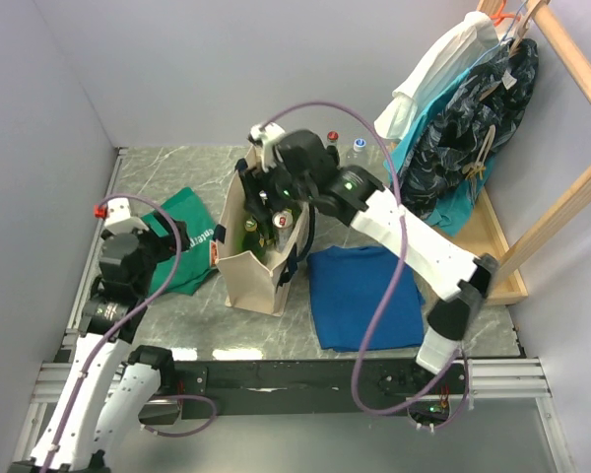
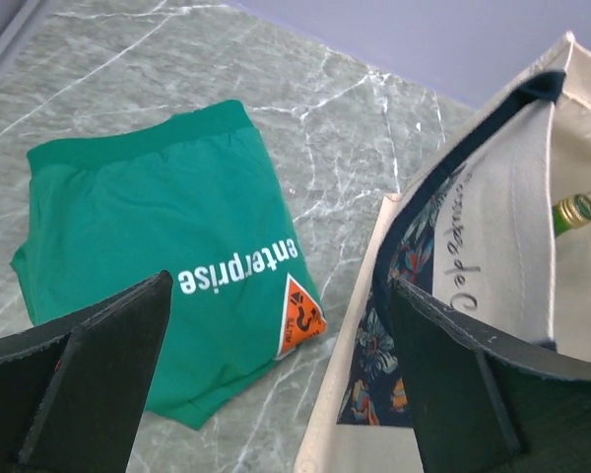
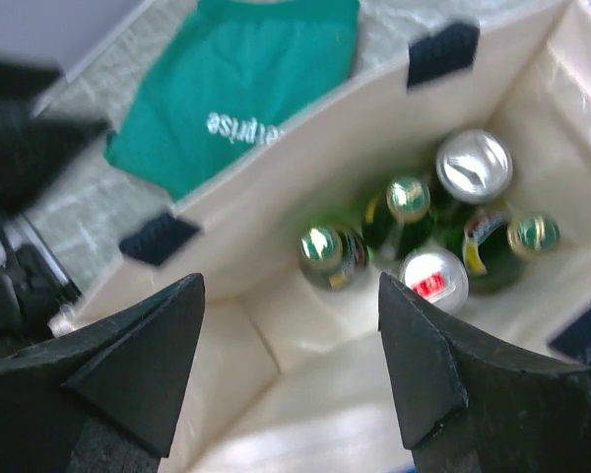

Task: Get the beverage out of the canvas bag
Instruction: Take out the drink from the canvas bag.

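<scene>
Five drinks point(image 3: 409, 202) stand in your bag point(image 1: 248, 271): three green bottles point(image 3: 325, 254) with gold caps and two silver-topped cans point(image 3: 473, 166). They are clustered toward 2 o'clock in the right wrist view, which is a little blurred. Two loose bottles point(image 1: 332, 140) stand on the table point(image 1: 167, 172) at 1 o'clock from the bag. One green cloth point(image 1: 192, 251) lies at 9 o'clock of the bag and one blue cloth point(image 1: 360, 296) at 3 o'clock.

Your right gripper point(image 3: 288, 296) is spread wide above the bag's mouth and holds nothing. Your left gripper point(image 2: 281, 296) is also spread wide and empty, with one finger over the green cloth and the other by the bag's rim.

Your right arm point(image 1: 414, 241) stretches from 5 o'clock around the blue cloth, its wrist tipped down over the bag. Your left arm point(image 1: 118, 286) sits folded at 8 o'clock, its gripper aimed toward the bag.
</scene>
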{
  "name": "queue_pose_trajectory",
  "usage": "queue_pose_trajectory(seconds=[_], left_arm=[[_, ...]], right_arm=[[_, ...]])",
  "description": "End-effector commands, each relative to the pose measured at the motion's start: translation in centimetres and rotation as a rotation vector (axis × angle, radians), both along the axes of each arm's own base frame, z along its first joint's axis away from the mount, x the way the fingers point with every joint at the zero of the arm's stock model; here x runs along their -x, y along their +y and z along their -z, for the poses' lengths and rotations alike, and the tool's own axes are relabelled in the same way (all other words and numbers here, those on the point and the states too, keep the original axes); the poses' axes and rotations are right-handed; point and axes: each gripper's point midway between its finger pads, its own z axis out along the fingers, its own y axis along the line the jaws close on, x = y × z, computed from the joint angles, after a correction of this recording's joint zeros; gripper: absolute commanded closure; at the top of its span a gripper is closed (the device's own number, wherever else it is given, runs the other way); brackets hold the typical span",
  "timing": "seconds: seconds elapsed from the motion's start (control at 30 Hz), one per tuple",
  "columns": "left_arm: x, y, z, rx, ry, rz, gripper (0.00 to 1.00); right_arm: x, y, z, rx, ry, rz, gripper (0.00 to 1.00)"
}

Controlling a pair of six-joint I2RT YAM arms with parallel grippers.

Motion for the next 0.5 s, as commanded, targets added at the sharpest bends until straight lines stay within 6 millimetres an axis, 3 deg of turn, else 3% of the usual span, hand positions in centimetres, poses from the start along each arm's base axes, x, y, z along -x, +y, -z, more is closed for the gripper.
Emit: queue_pose_trajectory(seconds=[0.0, 0.1, 0.27, 0.47], left_arm=[[0.9, 1.0, 0.3, -0.015, -0.002, -0.135, 0.04], [1.3, 1.2, -0.1, -0.009, 0.0, -0.164, 0.04], [0.9, 0.3, -1.1, -0.013, -0.021, -0.108, 0.04], [0.9, -1.1, -1.4, 0.009, -0.013, -0.03, 0.04]], right_arm=[[-0.2, 0.9, -0.6, 0.01, 0.063, -0.02, 0.23], [0.2, 1.3, 0.6, 0.003, 0.1, -0.018, 0.24], [-0.8, -0.9, 4.0, 0.037, 0.059, 0.094, 0.24], [-0.9, -1.3, 2.6, 0.002, 0.023, 0.121, 0.24]])
